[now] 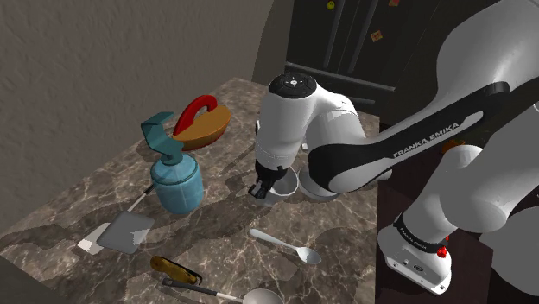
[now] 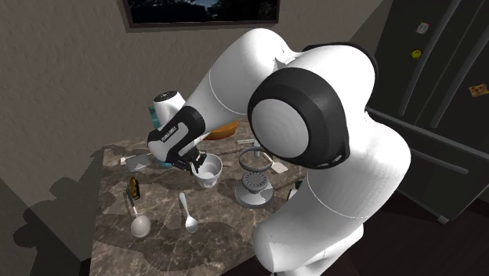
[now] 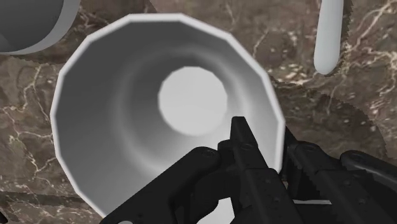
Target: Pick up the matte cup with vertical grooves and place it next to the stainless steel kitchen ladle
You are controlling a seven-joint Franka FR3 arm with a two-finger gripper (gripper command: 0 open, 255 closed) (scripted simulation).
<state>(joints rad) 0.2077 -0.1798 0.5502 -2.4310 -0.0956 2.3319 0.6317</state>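
Grips the white cup (image 3: 127, 121) by its wall with the black end effector (image 3: 270, 145): fingers almost together, one inside the cup and the other outside, with the thin wall pinched between them. Down the hand's line of sight, a many-sided rim, a smooth pale inside and a flat round bottom.

In the shoulder view, end effector (image 1: 262, 188) low over the dark marble counter (image 1: 220, 220), on the side of the cup (image 1: 283, 183) facing the teal spray bottle (image 1: 177, 181). Cup upright, around the middle of the counter; impossible to tell whether it rests on the marble or hangs just off it.

At the counter's end farthest from the black fridge (image 1: 345, 43), close to the edge: the grey ladle (image 1: 259, 298), lying flat, well apart from the cup. Between the two and touching neither, a pale spoon (image 1: 298, 250), also flat. Near the spray bottle and toward the same far end, a grey spatula (image 1: 125, 231).

From the second exterior view: end effector (image 2: 192, 163) at the rim of the cup (image 2: 208, 172), spoon (image 2: 189, 216) and ladle (image 2: 140, 226) side by side farther out on the counter (image 2: 223, 235), fridge (image 2: 439, 102) off to that view's right.
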